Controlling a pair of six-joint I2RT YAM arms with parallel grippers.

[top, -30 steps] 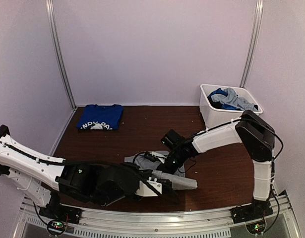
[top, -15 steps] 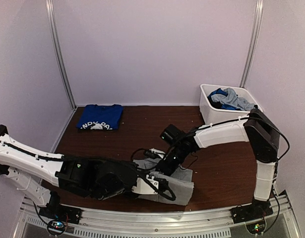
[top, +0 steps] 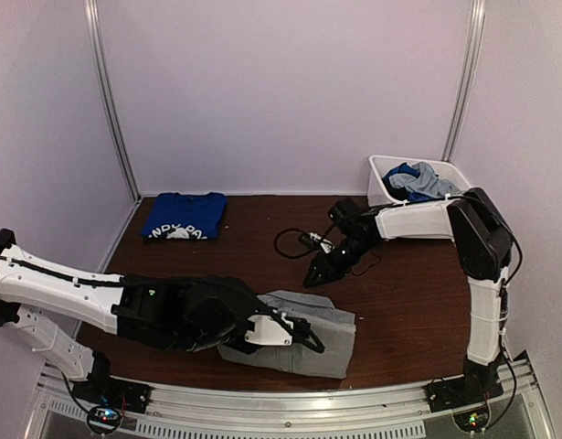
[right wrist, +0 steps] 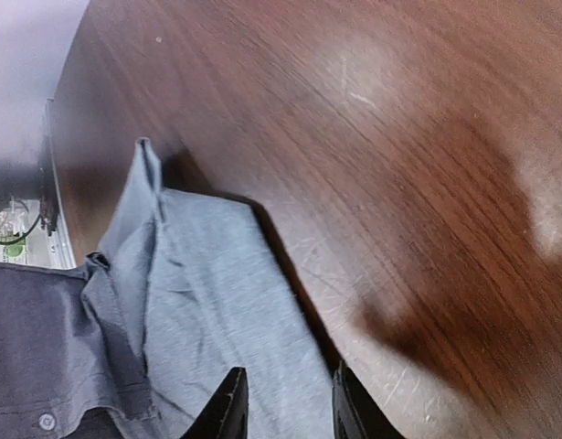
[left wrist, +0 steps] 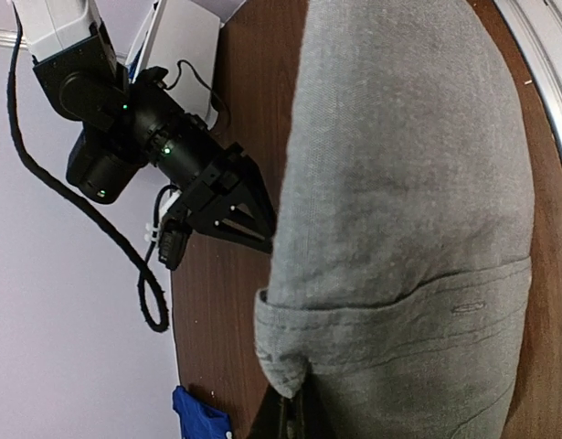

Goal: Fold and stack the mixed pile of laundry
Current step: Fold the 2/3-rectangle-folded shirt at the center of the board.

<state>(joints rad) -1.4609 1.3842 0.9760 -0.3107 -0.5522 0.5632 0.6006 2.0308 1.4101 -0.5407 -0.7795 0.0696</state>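
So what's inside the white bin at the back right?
The white bin holds a blue garment and a light-grey garment, crumpled together. Anything beneath them is hidden by the cloth and the bin's walls.

Folded grey garment (top: 328, 340) in front; blue shirt (top: 184, 217) behind.

Folded garment (top: 299, 334) at the tabletop's (top: 262, 229) near middle, right tool (top: 312, 279) behind it, folded shirt (top: 183, 217) far left, bin (top: 378, 187) far right (clothes (top: 418, 180) inside)
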